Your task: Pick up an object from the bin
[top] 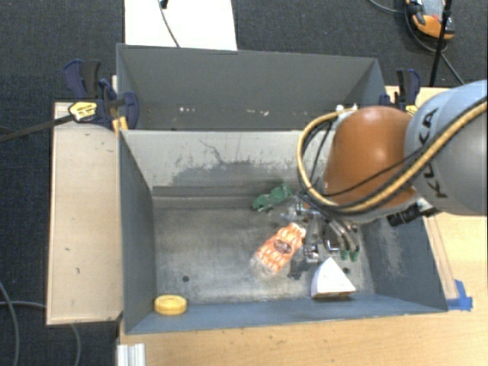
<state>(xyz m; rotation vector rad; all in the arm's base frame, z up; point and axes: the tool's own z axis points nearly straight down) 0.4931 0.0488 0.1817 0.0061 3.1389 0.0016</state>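
Claw (314,242): grip unclear | 1 orange packet (278,252) | 1 white wedge (332,279) | 1 green toy (273,198) | 1 yellow disc (171,304)

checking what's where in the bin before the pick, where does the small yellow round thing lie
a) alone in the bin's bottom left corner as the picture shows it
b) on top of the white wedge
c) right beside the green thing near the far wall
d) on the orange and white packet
a: the yellow round thing lies by itself in the bottom left corner of the bin floor, well apart from the green thing, the white wedge and the orange and white packet.
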